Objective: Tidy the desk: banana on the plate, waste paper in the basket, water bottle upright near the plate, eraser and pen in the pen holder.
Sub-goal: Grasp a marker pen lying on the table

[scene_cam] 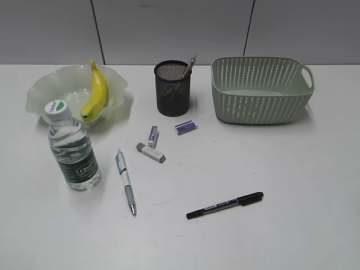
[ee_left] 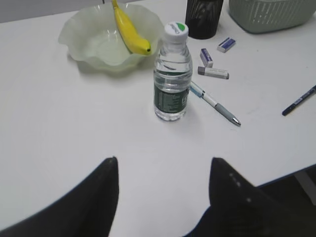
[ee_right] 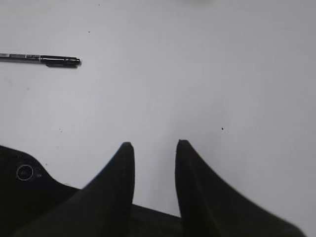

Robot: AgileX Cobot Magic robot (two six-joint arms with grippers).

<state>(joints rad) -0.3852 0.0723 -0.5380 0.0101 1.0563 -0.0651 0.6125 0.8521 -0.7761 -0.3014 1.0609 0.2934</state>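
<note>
The banana (scene_cam: 97, 93) lies in the plate (scene_cam: 45, 90) at the back left. In front of it the water bottle (scene_cam: 73, 149) stands upright. The pen holder (scene_cam: 172, 90) has one pen sticking out. On the desk lie three erasers (scene_cam: 153, 135), (scene_cam: 151, 152), (scene_cam: 185, 127), a white-blue pen (scene_cam: 125, 181) and a black pen (scene_cam: 225, 205). No waste paper shows. My left gripper (ee_left: 164, 160) is open above bare desk, well short of the bottle (ee_left: 171, 79). Open with a narrower gap, my right gripper (ee_right: 155, 143) holds nothing, the black pen (ee_right: 42, 59) far to its left.
The basket (scene_cam: 261, 93) stands at the back right beside the pen holder. A grey wall closes off the desk's far edge. Neither arm shows in the exterior view. In the left wrist view the desk's near edge runs at the lower right.
</note>
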